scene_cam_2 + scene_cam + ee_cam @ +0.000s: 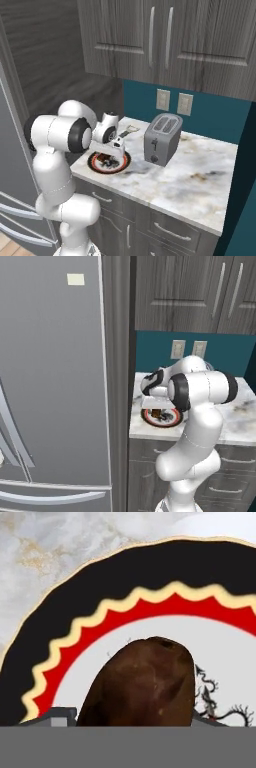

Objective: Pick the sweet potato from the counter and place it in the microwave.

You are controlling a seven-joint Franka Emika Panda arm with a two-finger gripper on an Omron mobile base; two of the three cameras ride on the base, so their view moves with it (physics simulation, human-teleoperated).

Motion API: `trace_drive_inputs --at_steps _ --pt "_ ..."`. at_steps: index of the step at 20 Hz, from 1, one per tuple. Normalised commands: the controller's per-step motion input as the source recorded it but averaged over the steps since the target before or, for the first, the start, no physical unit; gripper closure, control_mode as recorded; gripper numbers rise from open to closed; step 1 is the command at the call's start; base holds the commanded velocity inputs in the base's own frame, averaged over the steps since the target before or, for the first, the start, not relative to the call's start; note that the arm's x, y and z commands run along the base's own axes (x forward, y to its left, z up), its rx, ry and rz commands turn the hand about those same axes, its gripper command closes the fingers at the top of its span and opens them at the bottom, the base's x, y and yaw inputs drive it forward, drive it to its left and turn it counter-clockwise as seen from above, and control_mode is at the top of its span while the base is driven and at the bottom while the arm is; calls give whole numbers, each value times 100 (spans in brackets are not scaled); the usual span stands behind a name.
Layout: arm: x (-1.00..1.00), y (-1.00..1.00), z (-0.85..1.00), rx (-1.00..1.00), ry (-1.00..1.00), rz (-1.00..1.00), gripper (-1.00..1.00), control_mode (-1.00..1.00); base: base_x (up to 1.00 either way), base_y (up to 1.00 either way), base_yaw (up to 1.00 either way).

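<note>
The sweet potato [145, 682], a dark brown oblong lump, lies on a white plate with a red and black rim [100, 587] on the marble counter [190, 175]. My gripper [135, 718] points down over the plate, and its fingertips [60, 716] press against both sides of the potato. From the left base view the potato [156, 414] peeks out under the hand [156, 407] above the plate [165, 423]. In the right base view the hand [107, 155] stands over the same plate [123, 161]. The microwave is out of view.
A silver toaster [162, 137] stands just right of the plate. A tall grey fridge [50, 381] rises left of the counter. Dark cabinets [165, 40] hang above, and grey drawers [165, 230] sit below the counter's edge.
</note>
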Motion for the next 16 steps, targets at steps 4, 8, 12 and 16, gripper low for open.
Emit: trace_drive_inputs --at_steps 4,8,12,16 --pt "-2 0 23 13 -2 0 100 -100 0 0 0" --pt "-82 0 100 13 -20 0 100 -100 0 0 0" --pt "-100 0 100 3 -17 0 100 -100 0 0 0" --pt "-100 0 100 -4 -3 0 100 -100 0 0 0"
